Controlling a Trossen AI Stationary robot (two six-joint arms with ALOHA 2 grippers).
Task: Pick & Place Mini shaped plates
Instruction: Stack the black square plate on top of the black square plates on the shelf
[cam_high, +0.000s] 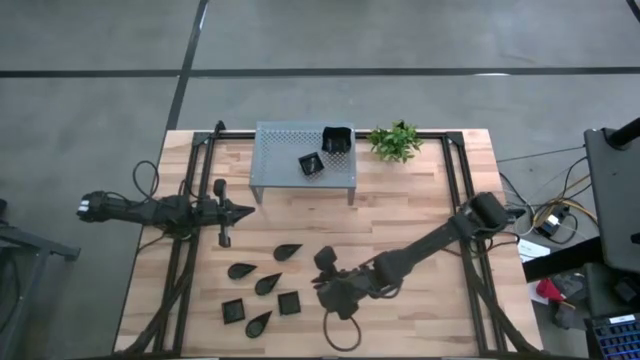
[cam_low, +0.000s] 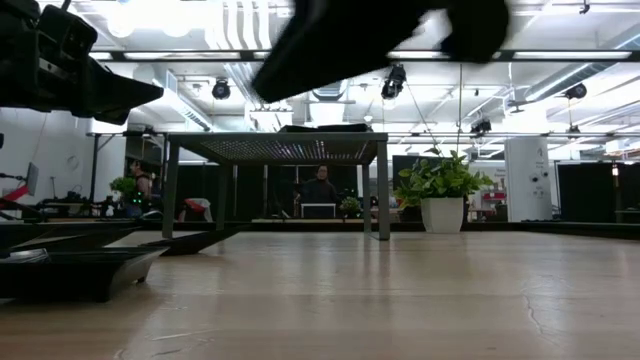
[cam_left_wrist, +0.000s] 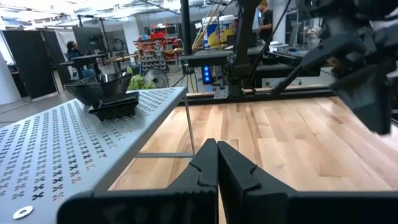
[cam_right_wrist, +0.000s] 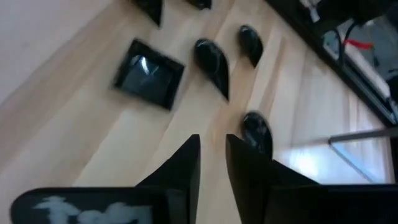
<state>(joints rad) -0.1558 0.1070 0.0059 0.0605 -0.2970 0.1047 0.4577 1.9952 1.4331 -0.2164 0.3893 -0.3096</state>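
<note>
Several small glossy black plates lie flat on the wooden table: teardrops (cam_high: 288, 251) (cam_high: 241, 270) (cam_high: 267, 283) (cam_high: 258, 322) and small squares (cam_high: 289, 302) (cam_high: 233, 310). Two more plates (cam_high: 311, 163) (cam_high: 337, 140) rest on the grey perforated shelf (cam_high: 280, 150). My right gripper (cam_high: 318, 285) hovers slanting down just right of the group. In its wrist view its fingers (cam_right_wrist: 212, 155) stand a little apart with nothing between them, a teardrop plate (cam_right_wrist: 257, 132) just beside one finger and a square plate (cam_right_wrist: 149, 73) ahead. My left gripper (cam_high: 240, 211) waits shut and level at the table's left.
A small green potted plant (cam_high: 396, 140) stands right of the shelf at the table's far edge. Black frame rails (cam_high: 462, 200) run along both sides of the table. A cable loop (cam_high: 340, 330) hangs from my right arm's wrist. Bare wood lies between the shelf and the plates.
</note>
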